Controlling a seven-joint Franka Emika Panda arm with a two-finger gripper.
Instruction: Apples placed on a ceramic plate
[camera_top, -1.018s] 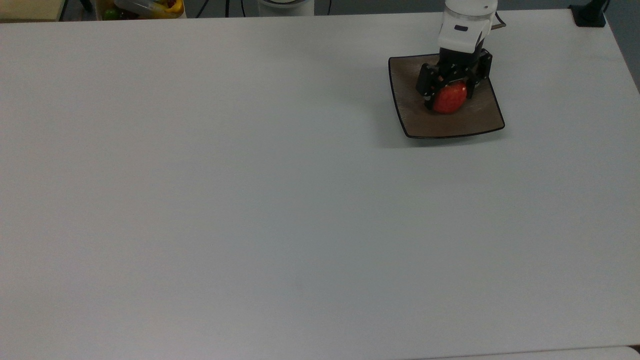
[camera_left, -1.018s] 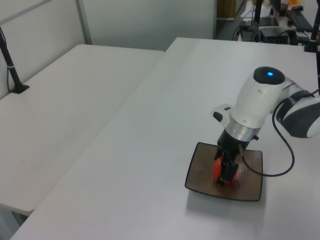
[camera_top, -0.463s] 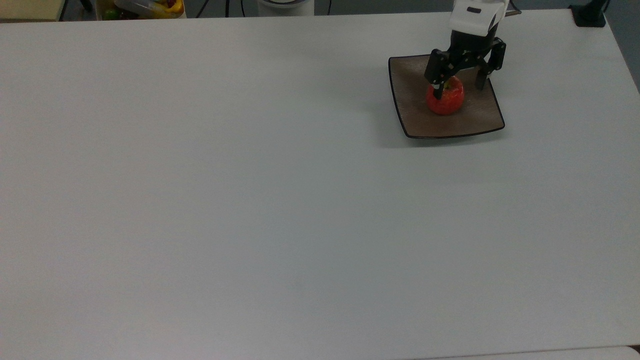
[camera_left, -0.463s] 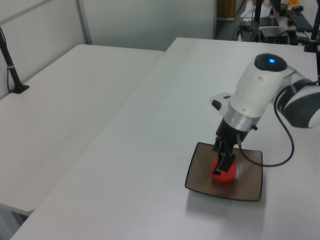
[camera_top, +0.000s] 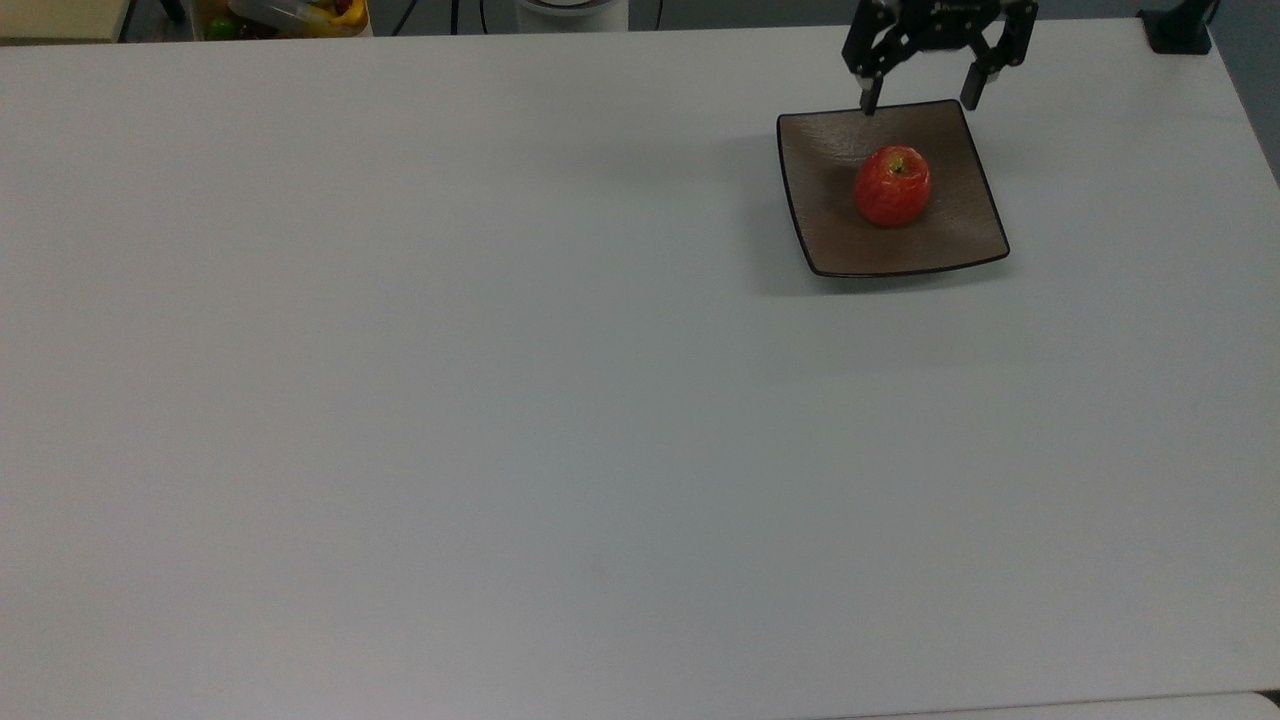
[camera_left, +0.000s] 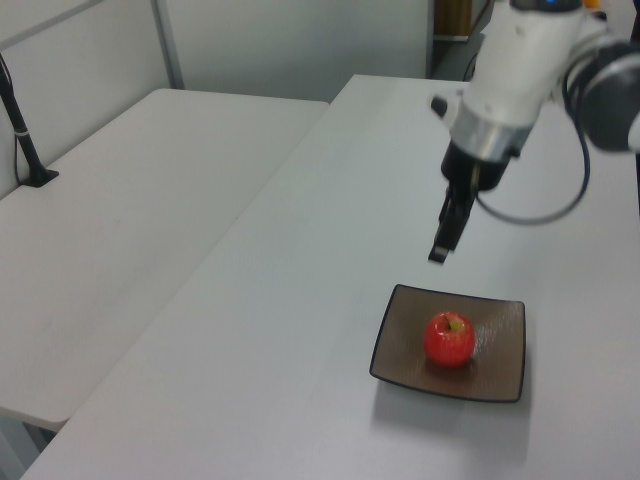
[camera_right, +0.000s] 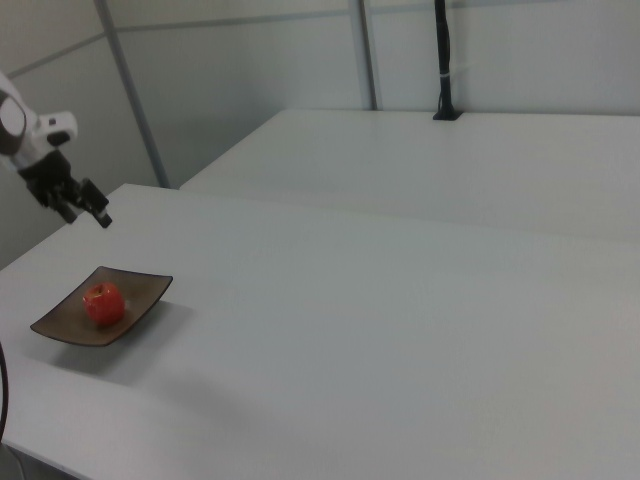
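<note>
Apple (camera_top: 892, 186) sits upright on the ceramic plate (camera_top: 960, 235), stem dimple up, yellow-green patch showing around the stem. It rests near the plate's middle, slightly toward the far edge in the top view. The shallow dished centre probably keeps it from rolling. Nothing touches it.

End effector (camera_top: 918, 99) hangs in the air above the plate's far edge in the top view, fingers spread wide and empty, tips pointing down. In the left view the end effector (camera_left: 440, 252) is clear of the plate and well above it; the right view puts the end effector (camera_right: 90, 212) up and to the right view's left of the fruit. The gap between the fingers is wider than the apple, which fits a release posture.

Plate lies flat on the white counter (camera_top: 500, 400), near the top view's upper right corner, corners slightly upturned. A bin of mixed fruit (camera_top: 285, 15) sits off the counter's far edge at the top view's upper left.

Judgement: placement looks complete. The apple is seated and steady, the arm free of it. One risk is a knock to the plate rim if the arm descends here.
</note>
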